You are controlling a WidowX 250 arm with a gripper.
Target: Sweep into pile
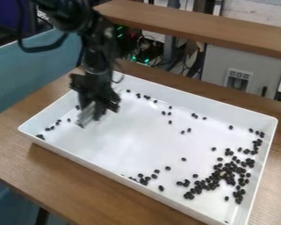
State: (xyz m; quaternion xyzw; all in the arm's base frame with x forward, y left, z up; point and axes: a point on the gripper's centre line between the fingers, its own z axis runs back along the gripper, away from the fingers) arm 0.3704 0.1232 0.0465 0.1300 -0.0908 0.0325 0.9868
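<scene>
A wood-grain tabletop (pixel 25 165) lies nearest, with a white rectangular tray (pixel 128 183) on it. Inside, 1 bean sits in the tray's nearest corner. Just past it, most of the small black beans (pixel 228 175) crowd loosely toward the right wall in the view, and a thinner group lies along the near wall. Others dot the middle, a few are at the left end, and a sparse line trails near the far wall.

The black gripper (pixel 91 115) hangs down over the tray's left part, blurred, with a pale piece (pixel 85 115) at its lower end. I cannot tell how far it is open, or whether it has hold of that piece. Behind the tray is a wooden ledge (pixel 196 27); below and beyond that are tangled cables (pixel 147 46) with green lights (pixel 134 58) and a pale gray cabinet (pixel 216 66).
</scene>
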